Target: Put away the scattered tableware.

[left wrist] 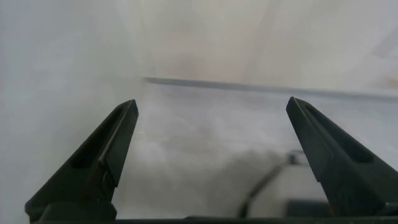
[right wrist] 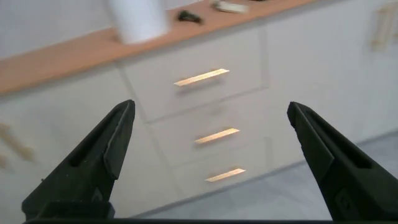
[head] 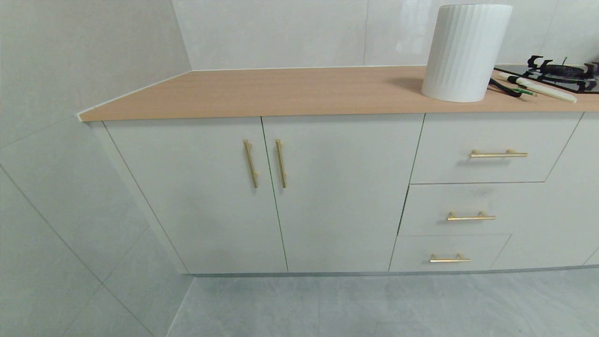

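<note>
Long cream-handled utensil (head: 538,87) and black utensil (head: 507,89) lie on wooden counter (head: 281,91), far right, just beside white ribbed cylinder (head: 465,51); long axes slant across counter. Right gripper (right wrist: 211,104) fingers spread wide, empty, facing white drawers (right wrist: 236,56) below utensils: likely nearer arm. Left gripper (left wrist: 211,101) fingers equally spread, empty.

Matt wood-look countertop (head: 281,91), brass-look handles (head: 498,153)

Wooden countertop (head: 281,93) over white cabinets (head: 262,196), grey tiled floor (head: 374,304).

both grippers' jaws spread wide.
</note>
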